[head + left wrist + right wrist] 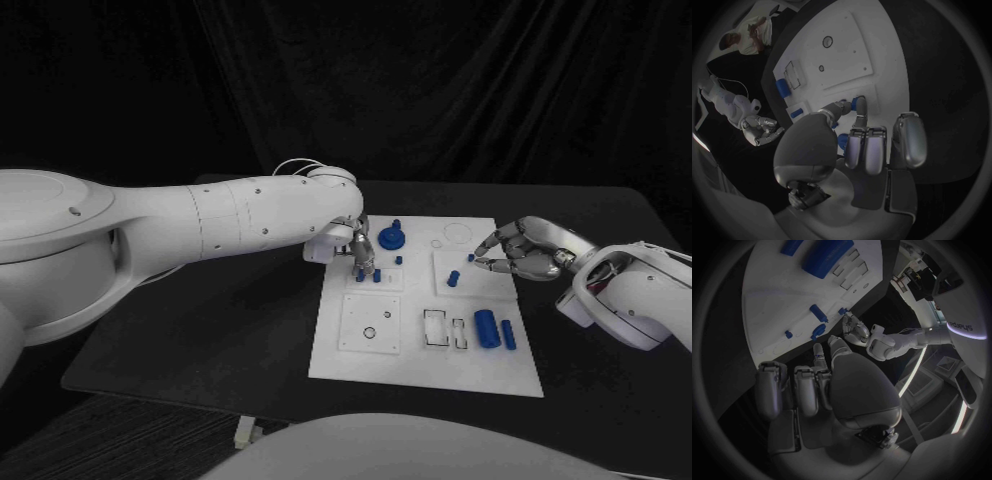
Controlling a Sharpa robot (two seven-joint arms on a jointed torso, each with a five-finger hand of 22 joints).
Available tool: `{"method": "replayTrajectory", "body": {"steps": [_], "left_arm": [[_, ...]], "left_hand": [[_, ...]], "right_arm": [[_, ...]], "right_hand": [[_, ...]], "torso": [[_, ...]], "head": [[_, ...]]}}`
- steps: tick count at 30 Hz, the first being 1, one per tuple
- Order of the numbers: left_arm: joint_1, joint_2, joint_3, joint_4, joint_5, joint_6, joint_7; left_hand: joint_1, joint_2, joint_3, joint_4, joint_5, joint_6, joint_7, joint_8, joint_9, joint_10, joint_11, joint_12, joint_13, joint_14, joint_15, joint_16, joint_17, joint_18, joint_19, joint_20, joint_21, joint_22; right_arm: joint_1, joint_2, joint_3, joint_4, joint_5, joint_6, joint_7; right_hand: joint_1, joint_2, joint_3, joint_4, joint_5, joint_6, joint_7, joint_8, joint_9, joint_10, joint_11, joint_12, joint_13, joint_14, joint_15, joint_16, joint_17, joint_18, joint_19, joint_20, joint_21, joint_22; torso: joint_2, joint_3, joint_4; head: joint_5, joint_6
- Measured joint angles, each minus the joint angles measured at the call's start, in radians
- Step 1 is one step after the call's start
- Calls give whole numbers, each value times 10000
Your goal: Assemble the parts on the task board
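Flat white task board (378,355) lies at middle of head picture, long axis running from top to bottom. Silver left hand (355,243) sits at board's upper left; left wrist view shows its fingertips (856,106) pinching small blue peg (859,102), peg standing upright on board. Silver right hand (522,251) hovers at board's upper right edge, fingers curled in, holding nothing I can see. 2 smooth blue cylinders (493,328) lie at board's lower right, long axes pointing top to bottom. Round blue gear-like piece (394,237) sits near top.
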Motion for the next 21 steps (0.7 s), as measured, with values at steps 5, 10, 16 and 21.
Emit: {"method": "replayTrajectory", "body": {"steps": [5, 10, 16, 21], "left_arm": [[-4, -77, -5, 96, 6, -71, 0], [-14, -130, -11, 149, 8, -144, -5], [-19, -188, -12, 187, 15, -178, -5], [-22, -255, -12, 215, 23, -199, 0]], "left_hand": [[-63, 10, 54, 54, 196, -19, -19, 99, 102, -1, 0, -69, 0, 0, 0, -43, -1, 0, 0, 0, 0, 0], [-273, 36, 124, 123, 399, -52, -53, 100, 162, -3, -2, -69, 0, 0, 0, -43, -1, 0, 0, 0, 0, 0], [-322, 81, 209, 126, 401, -54, -54, 140, 174, -5, -4, -69, 0, 0, -1, -43, -1, 0, 0, 0, -44, 0], [-354, 114, 210, 126, 427, -54, -54, 140, 184, 35, -42, -69, 0, 0, -1, -43, -1, 0, 0, 0, -44, 0]], "right_arm": [[0, -2, 0, 1, 0, 1, -3], [0, -9, 0, 4, 0, 2, -8], [0, -21, 0, 7, 0, 5, -15], [-1, -25, 0, 10, 0, 9, -22]], "right_hand": [[6, 6, 28, -28, 0, 0, 0, 0, 0, 0, 0, 0, 1, 0, 0, 0, 0, 0, 0, 0, 0, -1], [44, 44, 28, -28, 0, 0, 0, 0, 1, -1, 0, 35, 6, 0, 1, 0, 0, -1, 0, 0, 0, -1], [55, 55, 28, -28, 0, 0, 0, 0, 1, -1, 1, 38, 10, -1, 1, 0, 0, -2, 0, 0, 0, -2], [55, 55, 57, -56, 0, 0, 0, 0, 1, -1, 1, 39, 9, 0, 1, 0, 0, -1, 0, 0, 0, -3]], "torso": [[1, 0, 0], [-4, 0, 4], [-6, -1, 6], [-6, -1, 6]], "head": [[9, 0], [8, 0], [1, 0], [2, 0]]}}
